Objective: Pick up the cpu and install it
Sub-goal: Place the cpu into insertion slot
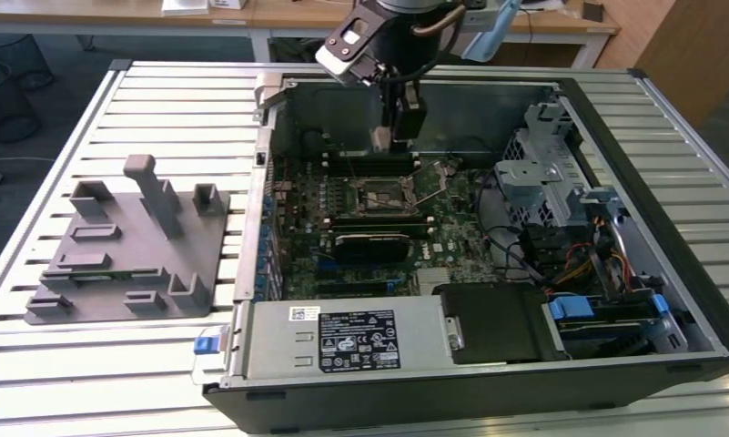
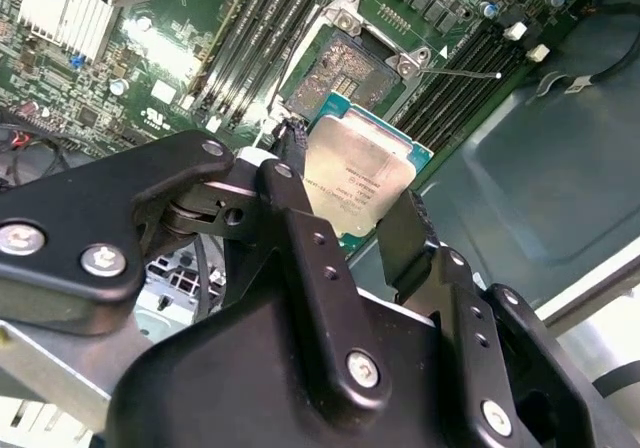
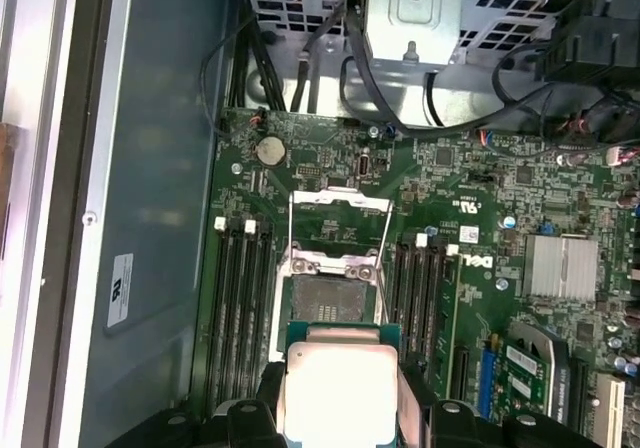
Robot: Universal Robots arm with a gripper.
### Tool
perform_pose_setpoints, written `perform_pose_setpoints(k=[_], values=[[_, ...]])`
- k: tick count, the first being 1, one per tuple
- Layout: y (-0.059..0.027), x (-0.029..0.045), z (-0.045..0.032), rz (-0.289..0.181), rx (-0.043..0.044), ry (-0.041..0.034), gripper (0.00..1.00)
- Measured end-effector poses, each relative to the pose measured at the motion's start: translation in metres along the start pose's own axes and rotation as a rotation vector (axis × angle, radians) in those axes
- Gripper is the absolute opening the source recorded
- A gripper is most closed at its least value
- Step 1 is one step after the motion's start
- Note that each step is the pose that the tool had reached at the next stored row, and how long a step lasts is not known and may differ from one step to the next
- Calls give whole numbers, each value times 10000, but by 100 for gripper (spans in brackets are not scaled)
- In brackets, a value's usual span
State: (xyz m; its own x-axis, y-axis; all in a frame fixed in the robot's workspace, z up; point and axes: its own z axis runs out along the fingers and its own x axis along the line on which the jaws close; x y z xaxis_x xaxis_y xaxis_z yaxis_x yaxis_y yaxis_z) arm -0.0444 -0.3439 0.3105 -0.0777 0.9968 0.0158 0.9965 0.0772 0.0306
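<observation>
My gripper (image 1: 399, 137) hangs inside the open computer case (image 1: 285, 100), over the far part of the motherboard (image 1: 377, 218). It is shut on the cpu (image 2: 360, 173), a flat square chip with a silver top and a pale green edge, also seen as the cpu (image 3: 338, 388) between the black fingers (image 3: 268, 393). In both wrist views the chip is held above the board, roughly over the open socket (image 3: 330, 293). The socket's metal load frame (image 3: 338, 218) is swung up. In the exterior view the socket (image 1: 382, 193) lies below the gripper.
Memory slots (image 3: 240, 308) flank the socket on both sides. A metal drive cage (image 1: 541, 177) with cables stands at the exterior view's right, a power supply (image 1: 339, 337) at the near side. A grey fixture plate (image 1: 134, 246) sits on the slatted table at the left.
</observation>
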Motion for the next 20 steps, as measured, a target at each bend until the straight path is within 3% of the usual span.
perform_pose_setpoints(k=[9, 20], values=[[6, 54, 161, -40, 0, -9, 53], [2, 53, 285, -34, 2, -20, 53]])
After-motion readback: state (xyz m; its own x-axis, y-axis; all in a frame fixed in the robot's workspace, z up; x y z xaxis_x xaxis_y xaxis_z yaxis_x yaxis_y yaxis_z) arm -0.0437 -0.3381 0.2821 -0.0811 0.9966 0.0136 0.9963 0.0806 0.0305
